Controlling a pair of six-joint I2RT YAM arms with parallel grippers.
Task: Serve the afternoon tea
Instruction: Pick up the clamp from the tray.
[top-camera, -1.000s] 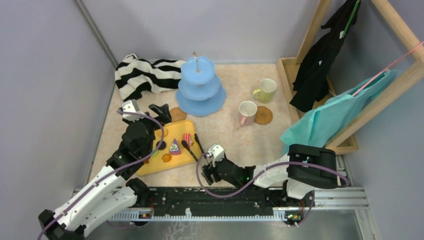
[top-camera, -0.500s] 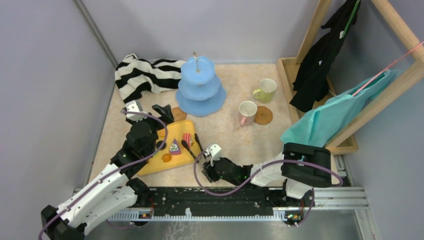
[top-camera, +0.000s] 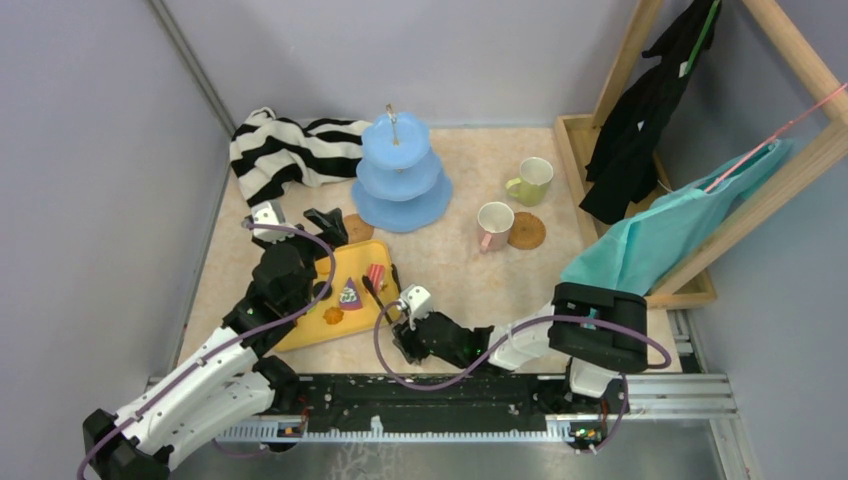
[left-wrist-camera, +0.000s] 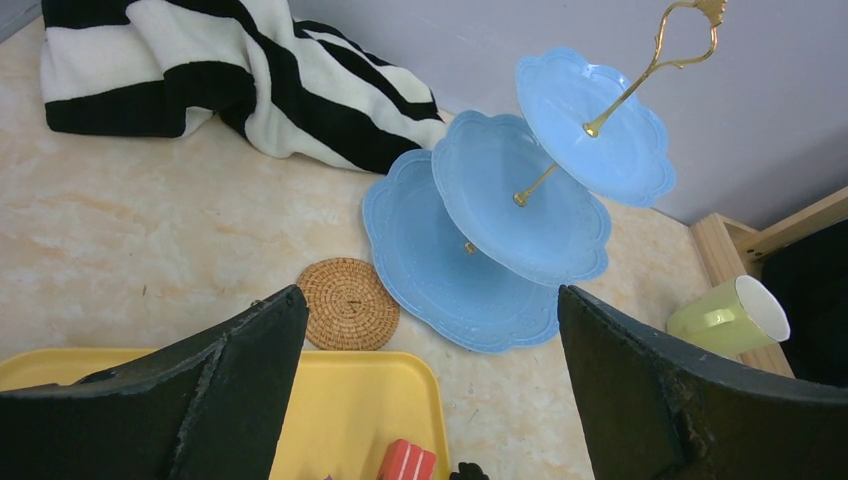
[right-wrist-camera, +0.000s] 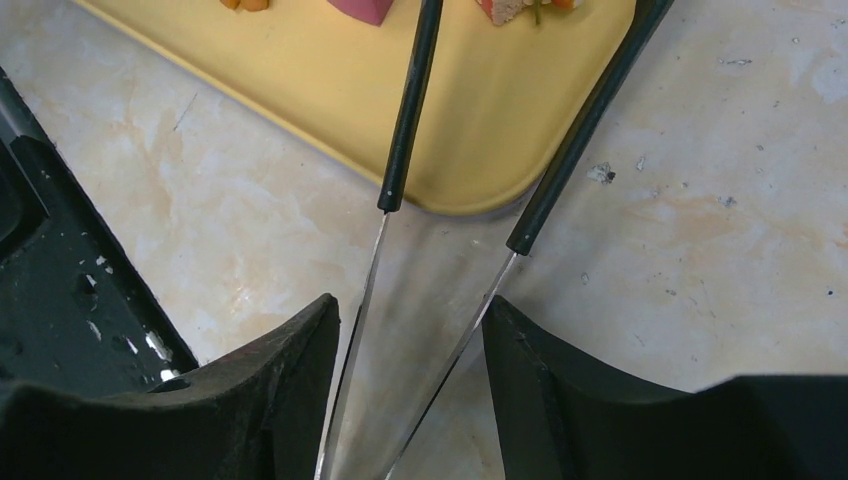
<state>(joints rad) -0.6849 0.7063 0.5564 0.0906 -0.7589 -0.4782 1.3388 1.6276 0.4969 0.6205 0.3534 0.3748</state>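
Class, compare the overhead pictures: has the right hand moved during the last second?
Yes. The right hand, holding tongs, shifted left toward the yellow tray.

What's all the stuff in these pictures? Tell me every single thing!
light-blue three-tier stand: one, blue with a gold handle, back middle
black-and-white striped cloth: one, back left
round cork coasters: two, brown, one by the stand, one by the pink-handled cup
white cup with pink handle: one, middle right
yellow-green cup: one, back right
yellow plastic tray: one, front left
toy treats: at least five showing, purple, red, orange, on the tray
wooden rack: one, right side
black garment: one, on the rack
teal garment: one, on the rack
metal tongs with black tips: one, reaching over the tray
left claw: open, above the tray
right claw: gripping the tongs
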